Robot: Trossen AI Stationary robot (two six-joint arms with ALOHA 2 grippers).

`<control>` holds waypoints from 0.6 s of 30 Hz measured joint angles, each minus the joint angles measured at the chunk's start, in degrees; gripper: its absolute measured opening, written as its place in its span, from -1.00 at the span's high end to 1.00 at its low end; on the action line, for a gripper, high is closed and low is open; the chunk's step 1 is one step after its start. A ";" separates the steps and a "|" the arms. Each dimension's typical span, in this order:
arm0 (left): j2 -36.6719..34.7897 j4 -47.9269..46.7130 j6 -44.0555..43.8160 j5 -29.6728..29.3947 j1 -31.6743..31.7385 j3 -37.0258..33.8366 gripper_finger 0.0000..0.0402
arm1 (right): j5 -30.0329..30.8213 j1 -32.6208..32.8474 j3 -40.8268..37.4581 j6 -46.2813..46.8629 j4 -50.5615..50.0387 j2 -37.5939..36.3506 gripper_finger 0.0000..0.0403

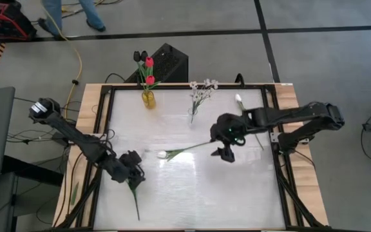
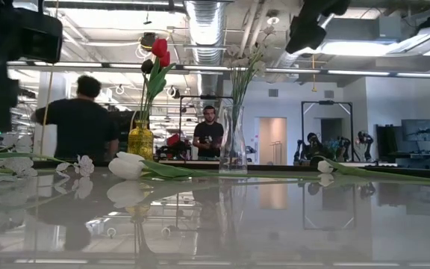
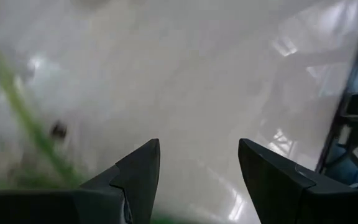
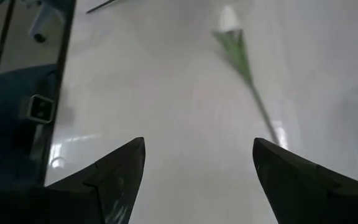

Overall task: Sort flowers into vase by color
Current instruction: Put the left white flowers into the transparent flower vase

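Note:
Two white tulips lie flat on the table. One has its head (image 1: 161, 154) near the middle and its stem (image 1: 195, 147) running toward my right gripper (image 1: 226, 153), which is open (image 4: 197, 143) above the stem's end. The right wrist view shows a white tulip (image 4: 230, 22) ahead of the fingers. The other white tulip (image 1: 239, 100) lies behind the right arm. A green sprig (image 1: 135, 196) lies by my open left gripper (image 1: 134, 173) (image 3: 197, 146), with its stem (image 3: 23, 124) off to one side of the fingers. A yellow vase (image 1: 148, 98) holds red and dark tulips. A clear vase (image 1: 193, 114) holds white sprigs.
Both vases stand near the table's far edge, also seen in the low view as the yellow vase (image 2: 140, 138) and the clear vase (image 2: 232, 146). A dark rail frames the table (image 1: 275, 161). People stand in the room beyond (image 2: 80, 123).

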 joint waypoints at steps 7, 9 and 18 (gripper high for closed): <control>4.00 -10.40 -6.73 0.77 -3.07 8.94 -0.02 | 0.41 5.97 0.00 1.40 0.42 0.32 -0.61; 6.13 -12.66 -8.97 0.43 -4.04 11.58 -0.02 | 1.40 7.27 0.00 1.44 0.42 0.36 -0.61; 19.24 -20.54 -21.19 2.81 -8.54 19.63 -0.02 | 3.43 12.12 0.00 1.42 0.42 0.31 -0.61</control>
